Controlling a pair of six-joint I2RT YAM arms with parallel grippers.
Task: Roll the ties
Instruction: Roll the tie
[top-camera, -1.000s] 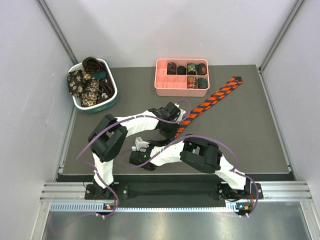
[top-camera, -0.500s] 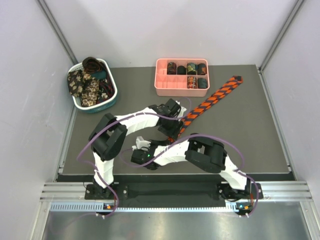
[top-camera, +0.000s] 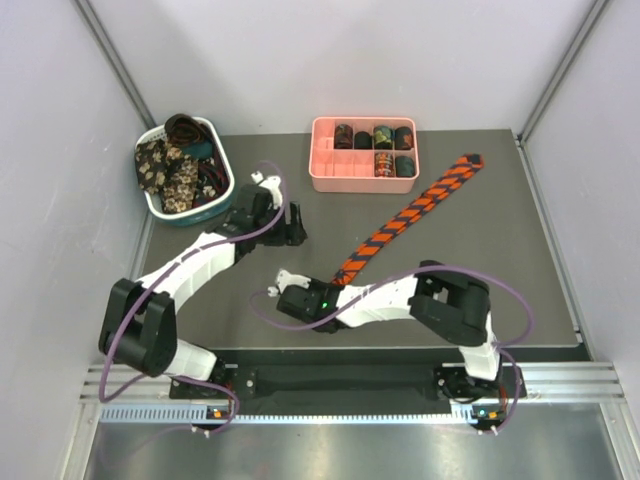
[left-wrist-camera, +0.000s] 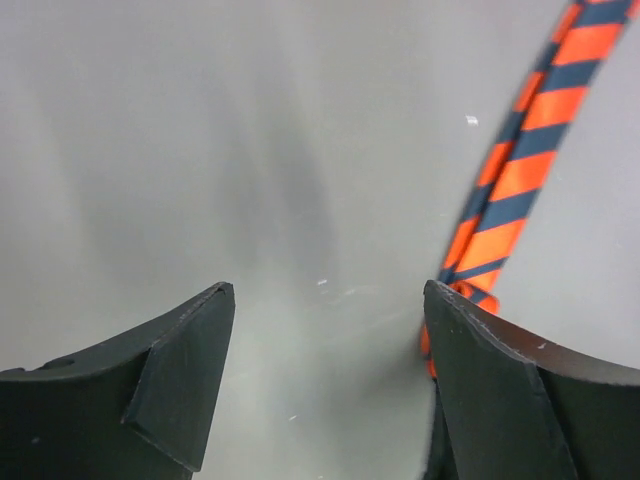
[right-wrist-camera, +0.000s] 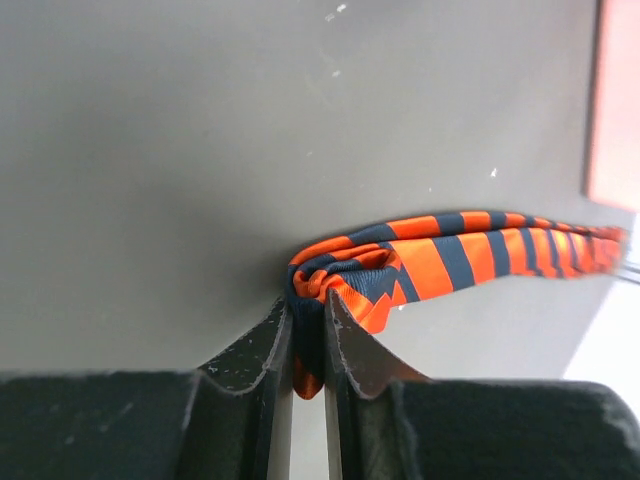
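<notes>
An orange-red and black striped tie (top-camera: 420, 205) lies diagonally on the dark table, from the back right to the front middle. My right gripper (top-camera: 338, 283) is shut on its narrow near end. In the right wrist view the folded end of the tie (right-wrist-camera: 450, 260) is pinched between the fingers of the right gripper (right-wrist-camera: 305, 310). My left gripper (top-camera: 287, 232) stands open to the left of the tie, holding nothing. The left wrist view shows the left gripper (left-wrist-camera: 325, 300) over bare table, with the tie (left-wrist-camera: 510, 190) beside its right finger.
A pink compartment tray (top-camera: 330, 178) at the back middle holds several rolled ties. A white-and-teal basket (top-camera: 200, 215) at the back left holds loose floral and dark ties. White walls close in the table on three sides.
My left gripper has opened, let go of the striped tie and swung left toward the basket. The right gripper stays shut on the tie's end and has hardly shifted.
</notes>
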